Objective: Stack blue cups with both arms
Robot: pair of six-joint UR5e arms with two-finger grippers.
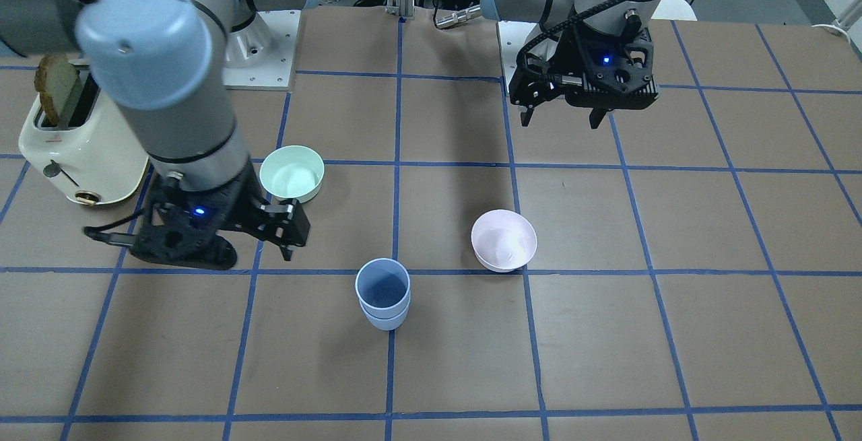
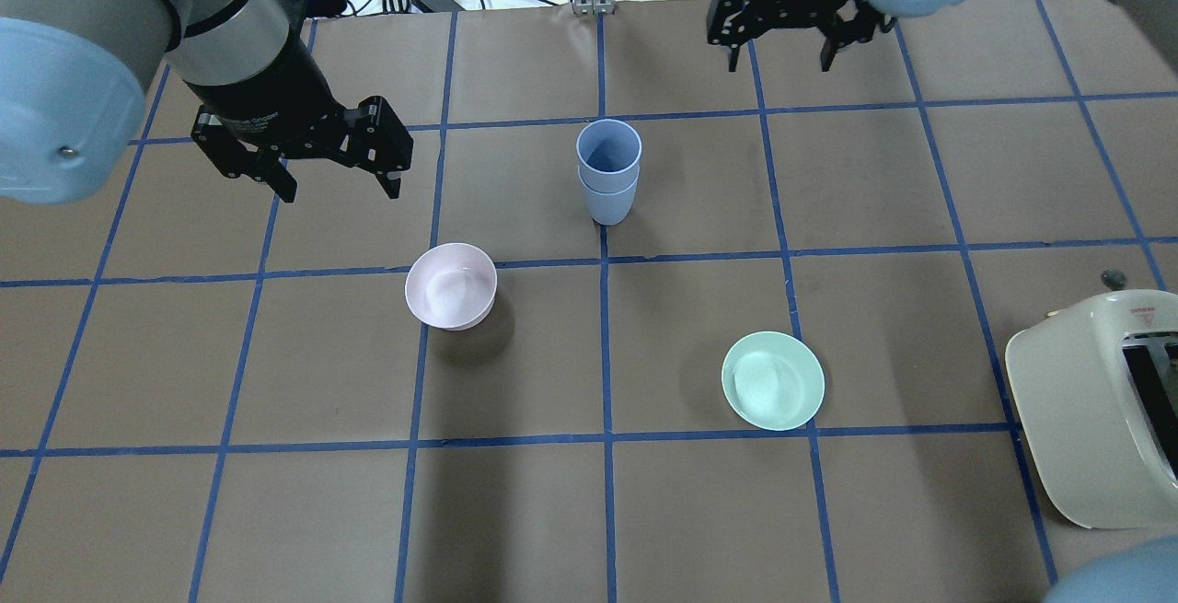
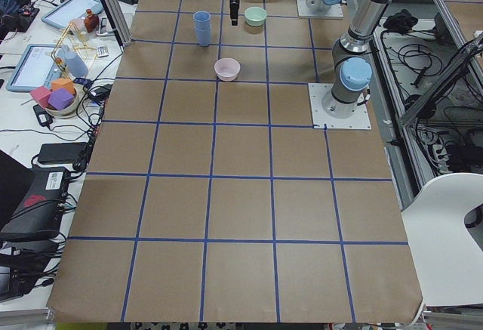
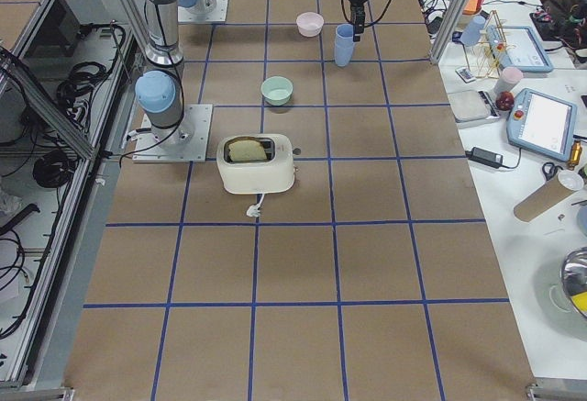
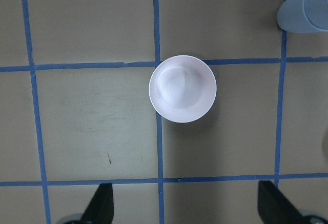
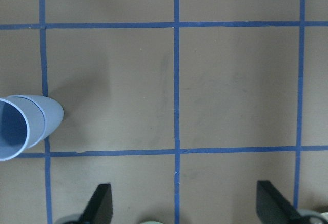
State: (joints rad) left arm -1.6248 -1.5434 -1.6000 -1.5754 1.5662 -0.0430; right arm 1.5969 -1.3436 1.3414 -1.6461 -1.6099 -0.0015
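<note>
The two blue cups (image 2: 607, 170) stand upright, one nested inside the other, on a blue tape line at the far middle of the table; the stack also shows in the front-facing view (image 1: 382, 293). My left gripper (image 2: 340, 191) is open and empty, above the table to the left of the stack and apart from it. My right gripper (image 2: 779, 64) is open and empty, above the table's far right, beyond the stack. The left wrist view catches the stack at its top right corner (image 5: 305, 8). The right wrist view shows it at the left edge (image 6: 23, 126).
A pale pink bowl (image 2: 451, 285) sits left of the middle, below my left gripper. A mint-green bowl (image 2: 773, 380) sits right of the middle. A cream toaster (image 2: 1095, 400) with a bread slice (image 1: 57, 87) stands at the right edge.
</note>
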